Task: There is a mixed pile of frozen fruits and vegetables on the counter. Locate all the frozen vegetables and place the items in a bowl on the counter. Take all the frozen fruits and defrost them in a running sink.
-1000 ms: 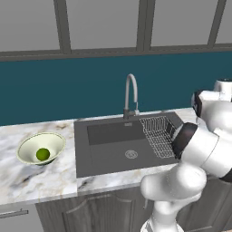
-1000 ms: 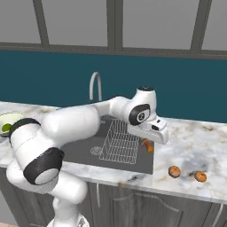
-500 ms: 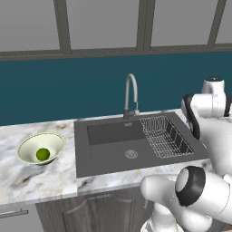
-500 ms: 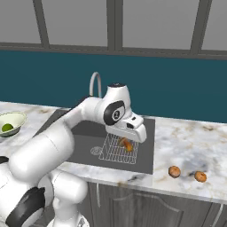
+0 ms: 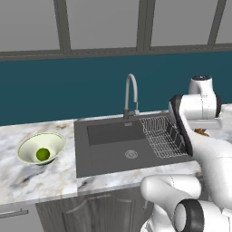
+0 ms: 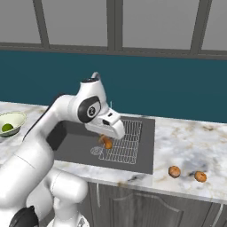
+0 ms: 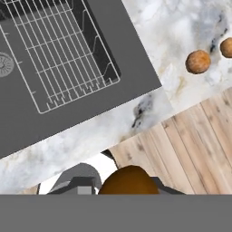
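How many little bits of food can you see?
4. A green ball in the bowl; a brown-orange piece in the gripper over the sink; a brown piece and an orange piece on the counter. The arm may hide more.

Left base view: behind the arm, leftward, facing forward and down over the sink [image 5: 131,145], bowl [image 5: 41,147] at frame left. Right base view: rightward, sharing sink and bowl, counter [image 6: 190,146] at frame right. Hand view: close, looking down on the wire rack [image 7: 59,54] at upper left.
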